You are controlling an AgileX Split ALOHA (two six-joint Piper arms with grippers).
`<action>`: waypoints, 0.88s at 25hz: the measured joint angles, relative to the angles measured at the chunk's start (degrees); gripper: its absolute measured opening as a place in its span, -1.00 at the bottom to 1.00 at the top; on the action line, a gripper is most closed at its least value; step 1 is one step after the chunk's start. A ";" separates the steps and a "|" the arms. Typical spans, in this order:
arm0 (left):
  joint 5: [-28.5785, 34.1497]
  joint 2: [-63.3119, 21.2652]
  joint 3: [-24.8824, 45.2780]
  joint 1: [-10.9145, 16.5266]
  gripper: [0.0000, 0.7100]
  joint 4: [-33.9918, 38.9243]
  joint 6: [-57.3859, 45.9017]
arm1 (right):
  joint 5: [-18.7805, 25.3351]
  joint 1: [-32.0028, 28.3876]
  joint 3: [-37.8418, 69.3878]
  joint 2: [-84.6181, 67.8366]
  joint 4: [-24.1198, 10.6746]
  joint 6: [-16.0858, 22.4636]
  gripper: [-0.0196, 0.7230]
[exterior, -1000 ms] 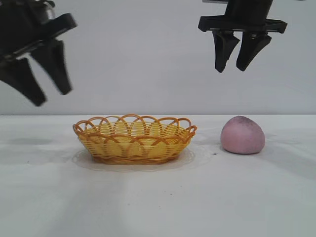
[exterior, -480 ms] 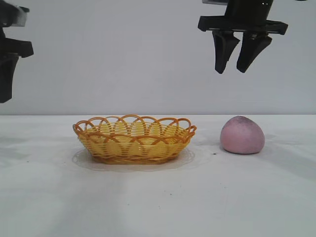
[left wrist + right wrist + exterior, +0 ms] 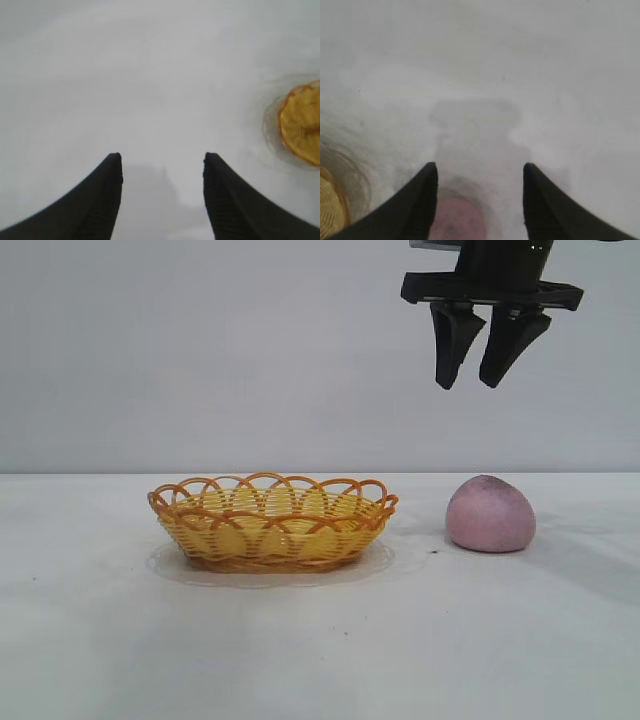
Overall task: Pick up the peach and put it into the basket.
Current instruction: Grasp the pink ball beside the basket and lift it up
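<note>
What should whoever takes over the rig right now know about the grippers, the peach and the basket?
Right gripper: open, empty, high above the table, roughly over the peach.
Left gripper: open, empty, out of the exterior view; its wrist camera shows bare table below it and the basket off to one side.
Peach: sits on the table to the right of the basket, apart from it, untouched.
Basket: no peach in it.
Done: nothing picked up yet.
Left: lower the right gripper onto the peach, grip, lift, carry over the basket, release.
</note>
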 joint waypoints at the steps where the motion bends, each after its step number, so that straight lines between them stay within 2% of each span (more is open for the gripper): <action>1: 2.26 -3.60 2.47 0.00 -0.10 0.12 0.00 | 0.00 0.00 0.00 0.00 0.00 0.00 0.05; 7: 14.23 -23.40 11.32 0.00 -0.10 0.15 0.00 | 0.00 0.00 0.00 0.00 0.10 0.00 0.05; 11: 19.30 -33.80 16.18 0.00 -0.10 0.25 0.00 | 0.00 0.00 0.00 0.00 0.12 0.00 0.05; 17: 18.79 -47.06 22.64 0.00 -0.10 -1.35 0.32 | 0.01 0.00 0.00 0.00 0.22 0.00 0.05; 22: 18.03 -57.32 23.05 0.00 -0.10 -2.20 0.70 | 0.37 0.00 0.00 0.00 0.22 0.00 0.05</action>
